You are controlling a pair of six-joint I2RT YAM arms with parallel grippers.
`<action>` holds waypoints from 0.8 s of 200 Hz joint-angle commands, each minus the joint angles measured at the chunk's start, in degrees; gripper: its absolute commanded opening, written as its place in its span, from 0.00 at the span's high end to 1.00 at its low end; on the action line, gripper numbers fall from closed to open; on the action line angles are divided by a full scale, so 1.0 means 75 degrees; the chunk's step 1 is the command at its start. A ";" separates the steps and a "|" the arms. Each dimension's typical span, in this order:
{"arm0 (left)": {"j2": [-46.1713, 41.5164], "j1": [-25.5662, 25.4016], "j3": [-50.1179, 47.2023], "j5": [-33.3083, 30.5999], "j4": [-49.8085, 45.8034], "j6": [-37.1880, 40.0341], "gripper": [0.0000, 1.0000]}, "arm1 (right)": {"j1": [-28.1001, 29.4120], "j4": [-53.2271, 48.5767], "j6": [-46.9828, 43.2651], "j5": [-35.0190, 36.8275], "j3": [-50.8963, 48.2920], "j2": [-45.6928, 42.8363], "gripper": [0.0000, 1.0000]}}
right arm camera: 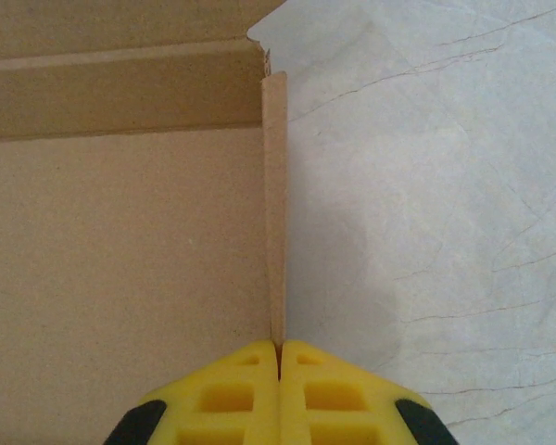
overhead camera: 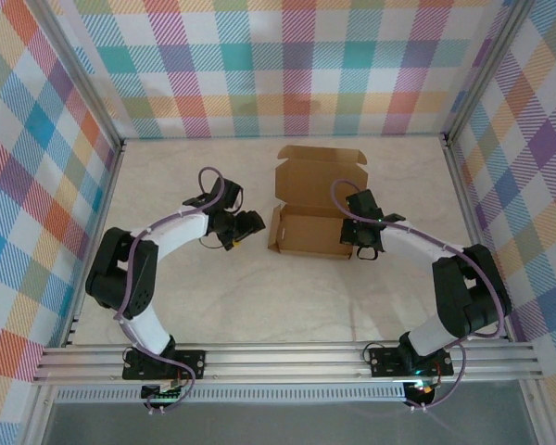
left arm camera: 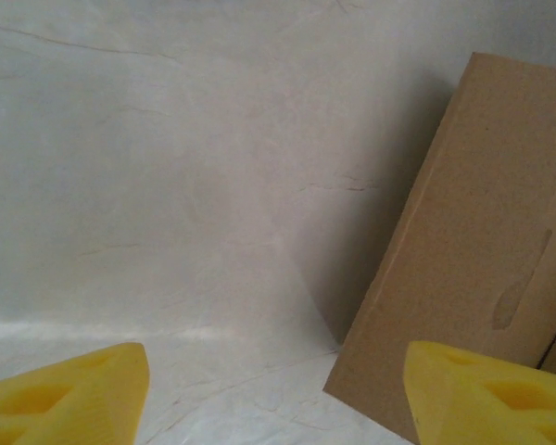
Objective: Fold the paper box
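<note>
Right end effector (right arm camera: 279, 352) pinching a side wall, brown paper box (overhead camera: 306, 232), lid open

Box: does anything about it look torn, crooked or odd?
Nothing stands out. The box looks untorn and simply half-folded, with its lid standing open. The right gripper is shut on its side wall. The left gripper is open beside it.

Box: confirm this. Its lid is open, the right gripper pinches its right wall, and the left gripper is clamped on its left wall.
Wrong on the left gripper: the left wrist view shows it open, the box beside it, not in its grip. The rest holds.
</note>
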 commanded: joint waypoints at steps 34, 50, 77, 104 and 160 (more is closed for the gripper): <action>0.0785 0.0005 0.0331 0.0971 0.0768 0.0153 0.36 | 0.0173 0.0078 0.0246 0.0143 0.0328 0.0092 0.93; 0.0914 0.0005 0.0393 0.1057 0.1066 0.0170 0.36 | 0.0201 0.0052 0.0223 0.0138 0.0364 0.0127 0.93; 0.1194 0.0005 0.0538 0.1365 0.1195 0.0178 0.37 | 0.0217 -0.0015 0.0190 0.0096 0.0463 0.0186 0.93; 0.1290 -0.0007 0.0467 0.1902 0.1705 -0.0086 0.39 | 0.0252 -0.0060 0.0164 0.0085 0.0534 0.0278 0.93; 0.1283 -0.0100 0.0608 0.2171 0.1671 -0.0049 0.54 | 0.0390 -0.0072 0.0164 0.0071 0.0656 0.0545 0.93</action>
